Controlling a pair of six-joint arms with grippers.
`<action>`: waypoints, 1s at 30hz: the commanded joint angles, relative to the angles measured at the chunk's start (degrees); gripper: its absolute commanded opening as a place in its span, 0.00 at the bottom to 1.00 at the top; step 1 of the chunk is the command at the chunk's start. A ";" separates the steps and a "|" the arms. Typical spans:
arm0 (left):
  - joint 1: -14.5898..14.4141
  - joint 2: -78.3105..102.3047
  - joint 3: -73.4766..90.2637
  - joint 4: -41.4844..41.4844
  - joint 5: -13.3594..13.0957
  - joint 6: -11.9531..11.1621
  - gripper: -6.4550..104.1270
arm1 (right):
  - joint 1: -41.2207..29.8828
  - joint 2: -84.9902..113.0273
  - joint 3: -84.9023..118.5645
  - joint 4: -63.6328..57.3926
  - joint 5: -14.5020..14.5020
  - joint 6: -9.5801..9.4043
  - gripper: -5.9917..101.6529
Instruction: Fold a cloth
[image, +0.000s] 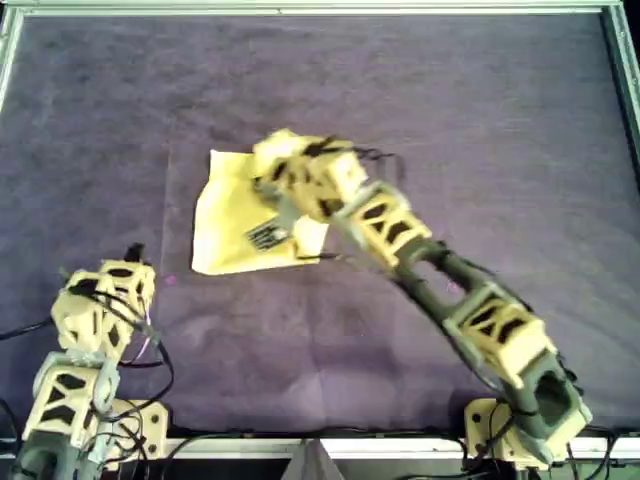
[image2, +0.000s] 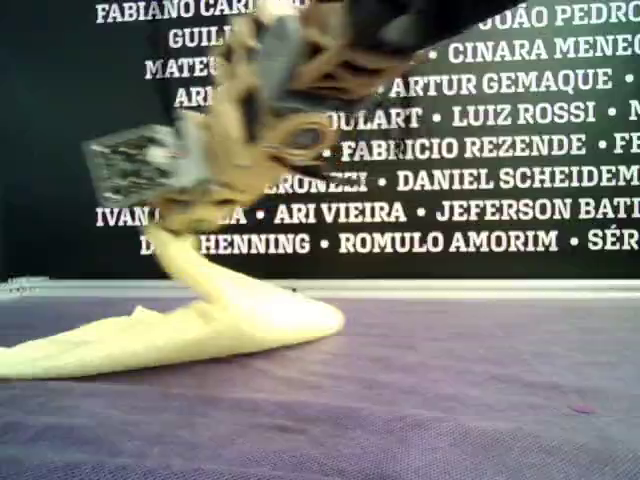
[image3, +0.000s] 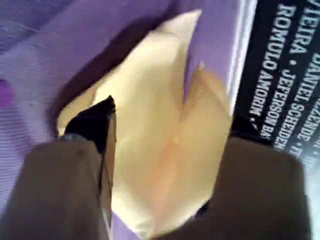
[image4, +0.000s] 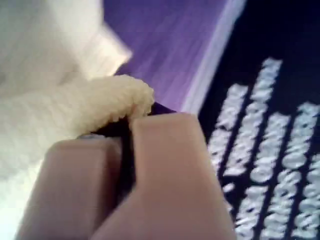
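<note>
The fold looked only begun. The right claw (image4: 131, 125) pinched an edge of the pale yellow soft fabric cloth (image: 232, 225), raising it off the dark purple felt bench (image: 480, 120) near the overhead view's middle. The left claw (image: 133, 255) gaped empty nearby. Laying the edge over remained.

Both arms look 3D-printed: pale yellow shells with triangular cut-outs, dark grey links and joints showing through. The right arm (image: 480, 310) has a thin black cable running up by its wrist. The left arm (image: 90, 330) has black cables (image: 150, 355) looping off it. There's a speckled black-and-white tag (image2: 130, 165) on the right gripper (image4: 131, 125). Its jaws are chunky, tan and blurry up close. The left gripper (image3: 172, 120) has duller brown jaws, one with a black tip.
</note>
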 joint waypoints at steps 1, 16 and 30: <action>1.23 0.35 -0.79 -0.18 0.26 0.18 0.79 | 2.29 -1.14 -10.02 0.62 0.18 -0.18 0.04; 1.32 8.26 -0.62 -0.79 -0.44 -0.18 0.79 | 8.96 -10.63 -13.62 -0.53 0.09 -0.18 0.04; 1.41 9.49 -0.62 -0.62 -0.62 0.35 0.79 | 8.00 -9.40 -13.01 3.16 0.00 0.26 0.42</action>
